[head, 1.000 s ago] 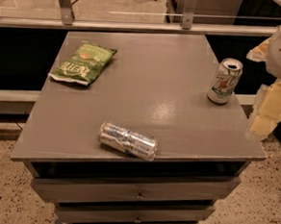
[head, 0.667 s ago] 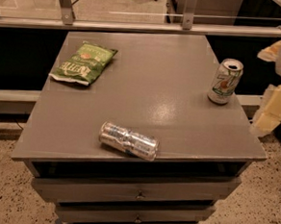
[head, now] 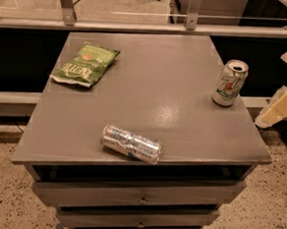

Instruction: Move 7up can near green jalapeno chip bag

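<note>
Approach to the 7up can [head: 230, 83]
The tool [head: 280, 110] hangs just right of the can, its fingers wide apart; grasp the can upright, then set it beside the green jalapeno chip bag [head: 85, 64].

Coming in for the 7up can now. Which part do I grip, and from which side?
Probably its round side wall at mid-height, approaching level from the right. The 7up can stands upright near the right edge of the table, and the gripper sits just off that edge beside it. The green jalapeno chip bag lies at the far left, out of the way.
</note>
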`<state>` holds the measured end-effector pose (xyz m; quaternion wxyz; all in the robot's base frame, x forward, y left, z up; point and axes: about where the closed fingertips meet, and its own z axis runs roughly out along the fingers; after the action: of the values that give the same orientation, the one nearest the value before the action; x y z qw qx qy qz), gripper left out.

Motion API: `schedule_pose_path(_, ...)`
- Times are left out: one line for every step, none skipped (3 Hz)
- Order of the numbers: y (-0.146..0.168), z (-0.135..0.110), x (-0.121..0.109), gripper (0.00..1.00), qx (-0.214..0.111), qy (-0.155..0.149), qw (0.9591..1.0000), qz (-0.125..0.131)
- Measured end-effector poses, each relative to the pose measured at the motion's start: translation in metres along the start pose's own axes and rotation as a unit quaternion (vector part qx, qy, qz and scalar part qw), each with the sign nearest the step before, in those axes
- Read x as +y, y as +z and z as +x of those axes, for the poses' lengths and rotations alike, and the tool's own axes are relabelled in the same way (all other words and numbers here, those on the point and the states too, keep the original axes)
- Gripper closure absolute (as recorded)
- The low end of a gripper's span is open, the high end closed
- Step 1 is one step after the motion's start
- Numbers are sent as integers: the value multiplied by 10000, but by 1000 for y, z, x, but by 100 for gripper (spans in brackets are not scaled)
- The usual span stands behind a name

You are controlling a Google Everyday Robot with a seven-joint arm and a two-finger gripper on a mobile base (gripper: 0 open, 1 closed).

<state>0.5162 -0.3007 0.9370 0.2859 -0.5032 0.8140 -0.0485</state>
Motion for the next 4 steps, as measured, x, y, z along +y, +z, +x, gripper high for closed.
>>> schedule_pose_path(40,8,-23,0,-802,648,9947,23)
schedule_pose_path(65,3,-33,0,-1370,1017,9853,-52)
schedule_pose_path(85,-10,-39,0,-1949,1254,9727,-104)
schedule_pose_path(99,-31,-40,24,-2506,1487,9564,-204)
